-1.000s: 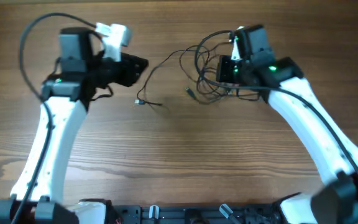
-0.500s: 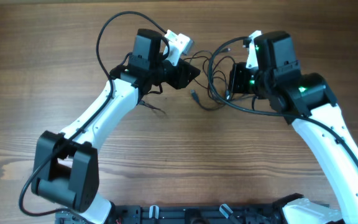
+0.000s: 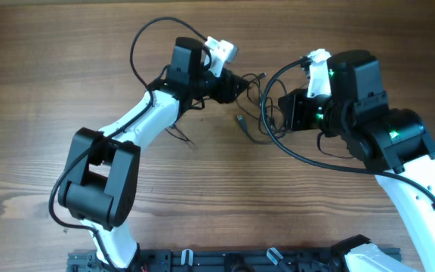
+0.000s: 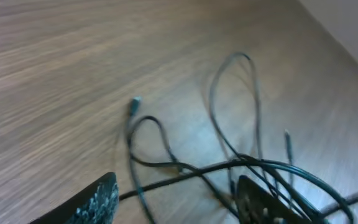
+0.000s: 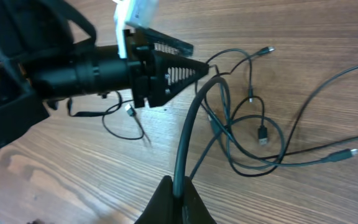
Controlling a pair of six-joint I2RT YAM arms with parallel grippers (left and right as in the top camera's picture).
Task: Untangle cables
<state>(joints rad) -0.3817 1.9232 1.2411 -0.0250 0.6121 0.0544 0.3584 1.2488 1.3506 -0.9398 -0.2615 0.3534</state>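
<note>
The cables are thin black wires in loose tangled loops (image 5: 248, 127) with small plug ends. In the overhead view a plug (image 3: 241, 120) lies between the two arms. My left gripper (image 3: 239, 85) is open at the left side of the tangle. In the left wrist view its fingers (image 4: 176, 202) straddle several strands (image 4: 185, 171). It also shows in the right wrist view (image 5: 194, 59). My right gripper (image 3: 285, 113) is shut on one cable strand (image 5: 188, 130). That strand rises from the closed fingers (image 5: 178, 198) toward the left gripper's tip.
The brown wooden table (image 3: 202, 196) carries everything. A separate thin wire end (image 3: 181, 137) lies under the left arm. Thick black arm cables arc over both wrists. Plugs lie loose at the right of the tangle (image 5: 352, 152).
My left arm has swung right from the table's left side up to the tangle. My right arm has risen with a strand, the tangle staying about where it was.
</note>
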